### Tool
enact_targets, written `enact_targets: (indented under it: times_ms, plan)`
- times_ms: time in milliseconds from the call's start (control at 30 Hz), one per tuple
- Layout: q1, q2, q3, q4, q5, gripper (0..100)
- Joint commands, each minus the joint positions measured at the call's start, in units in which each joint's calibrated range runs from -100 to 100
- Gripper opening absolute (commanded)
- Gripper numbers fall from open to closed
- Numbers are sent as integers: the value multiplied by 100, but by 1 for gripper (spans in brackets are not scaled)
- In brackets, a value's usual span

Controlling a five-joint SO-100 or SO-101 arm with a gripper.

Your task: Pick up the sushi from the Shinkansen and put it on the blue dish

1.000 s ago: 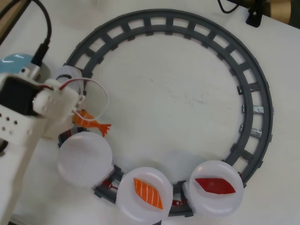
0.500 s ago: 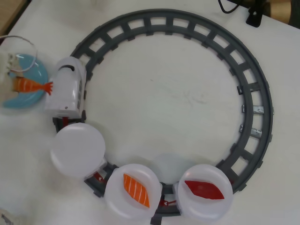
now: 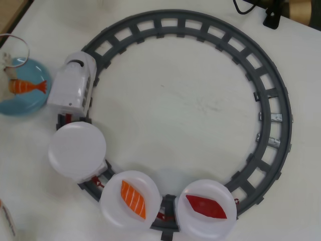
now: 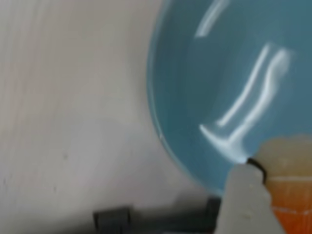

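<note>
The sushi (image 3: 26,86) already lies on the blue dish (image 3: 22,103) at the left edge of the overhead view, tail fan pointing toward the Shinkansen (image 3: 74,85), which sits on the track (image 3: 273,95) just beside the dish. So I judge the step in hand to be the release and the pull-away, and doing it well means parting cleanly: open wide enough that neither finger drags the piece, then rise straight up before swinging off, since the dish is glossy and the sushi could slide toward the rim or get flicked onto the counter (image 3: 175,105). I'd also keep clear of the train, which stands close enough to be nudged. My own pose is hard to read. The overhead view shows almost nothing of my arm, only a pale bit with a wire at the dish's far left. In the wrist view I'm low and very near the dish (image 4: 234,73), with one pale finger (image 4: 248,204) at the bottom edge right against the sushi (image 4: 290,195). Whether my jaws grip it or have let go, I cannot tell; the other finger is out of frame.
</note>
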Motion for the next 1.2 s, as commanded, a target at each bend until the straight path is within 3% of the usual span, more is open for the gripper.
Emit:
enact_targets:
  times_ms: [0,100,333,667,833,1167]
  plan:
    - [-177,115,-605,92,26,3]
    - [-327,372,-767,92,42,5]
    - [-362,804,-1065,92,219,25]
    - [-291,713,-1173,92,235,26]
    - [-283,-84,-1047,100,251,26]
    - [-177,-2489,1568,100,251,25]
